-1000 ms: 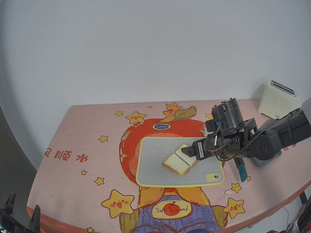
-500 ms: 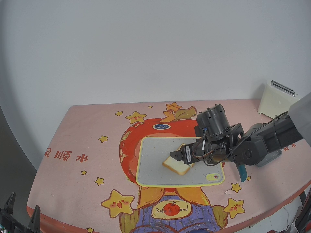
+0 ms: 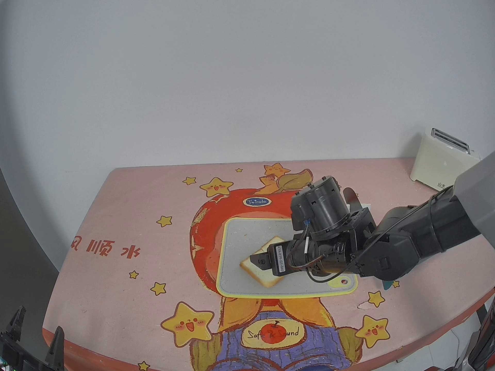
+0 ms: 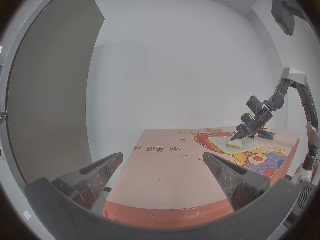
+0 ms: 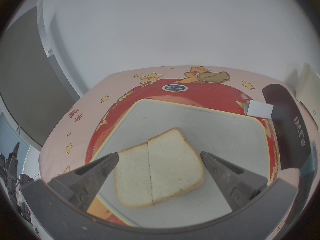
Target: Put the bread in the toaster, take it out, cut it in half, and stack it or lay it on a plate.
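Observation:
The bread (image 5: 156, 172), a pale slice cut into two halves lying edge to edge, rests flat on the grey cutting board (image 5: 206, 127) near its front left edge. My right gripper (image 5: 159, 154) hovers low over it, open, one finger on each side of the slice. In the head view the right gripper (image 3: 260, 260) covers most of the bread (image 3: 256, 273) on the cutting board (image 3: 240, 233). The cream toaster (image 3: 442, 163) stands at the table's far right. My left gripper (image 4: 162, 155) is open and holds nothing, off the table's left front corner.
A black-bladed knife (image 5: 286, 124) with a white label lies to the right of the board, partly behind my right arm in the head view. The pink cartoon tablecloth (image 3: 134, 233) covers the table. A white wall runs close behind.
My right gripper has swept left and forward across the board. The bread halves have shifted with it toward the board's front left edge and lie closer together.

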### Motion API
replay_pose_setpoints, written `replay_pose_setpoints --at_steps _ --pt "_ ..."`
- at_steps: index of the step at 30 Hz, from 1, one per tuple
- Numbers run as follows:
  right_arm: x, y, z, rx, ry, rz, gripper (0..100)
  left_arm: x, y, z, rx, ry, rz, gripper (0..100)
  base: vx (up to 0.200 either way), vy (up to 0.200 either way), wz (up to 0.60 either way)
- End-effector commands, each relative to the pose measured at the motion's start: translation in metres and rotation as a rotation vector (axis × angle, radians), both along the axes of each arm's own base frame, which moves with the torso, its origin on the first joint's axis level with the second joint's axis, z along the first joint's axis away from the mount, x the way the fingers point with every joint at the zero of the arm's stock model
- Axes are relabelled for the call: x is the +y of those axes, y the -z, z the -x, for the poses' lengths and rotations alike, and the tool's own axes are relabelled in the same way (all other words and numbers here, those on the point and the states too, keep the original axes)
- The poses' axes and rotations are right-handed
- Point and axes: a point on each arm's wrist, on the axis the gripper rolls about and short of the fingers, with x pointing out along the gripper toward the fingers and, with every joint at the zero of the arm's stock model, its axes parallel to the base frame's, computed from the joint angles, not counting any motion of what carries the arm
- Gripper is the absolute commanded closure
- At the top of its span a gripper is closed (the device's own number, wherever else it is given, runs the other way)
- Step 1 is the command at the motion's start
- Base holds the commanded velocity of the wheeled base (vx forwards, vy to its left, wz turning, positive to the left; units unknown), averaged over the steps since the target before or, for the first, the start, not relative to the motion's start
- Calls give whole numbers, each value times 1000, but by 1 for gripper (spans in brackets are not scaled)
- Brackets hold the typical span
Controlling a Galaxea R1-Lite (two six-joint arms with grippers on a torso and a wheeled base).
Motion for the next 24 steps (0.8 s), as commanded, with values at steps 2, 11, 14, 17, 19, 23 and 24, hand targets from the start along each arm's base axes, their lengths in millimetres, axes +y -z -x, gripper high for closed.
replay_pose_setpoints --at_steps 2,11,14,17,19,23,24 --pt "-9 -13 -3 -35 23 -13 0 0 5 -1 7 0 1 0 0 0 0" --pt "-51 -26 -15 -110 74 101 0 0 5 -1 7 0 1 0 0 0 0" --pt "-57 -17 -15 -103 58 150 0 0 5 -1 7 1 1 0 0 0 0" --pt "-56 -13 -14 -95 51 165 0 0 5 -1 7 1 -1 0 0 0 0" --pt "-56 -12 -14 -93 51 167 0 0 5 -1 7 1 -1 0 0 0 0" --pt "-55 -9 -16 -87 50 171 0 0 5 -1 7 1 -1 0 0 0 0" --pt "-55 -9 -16 -87 49 171 0 0 5 -1 7 0 -1 0 0 0 0"
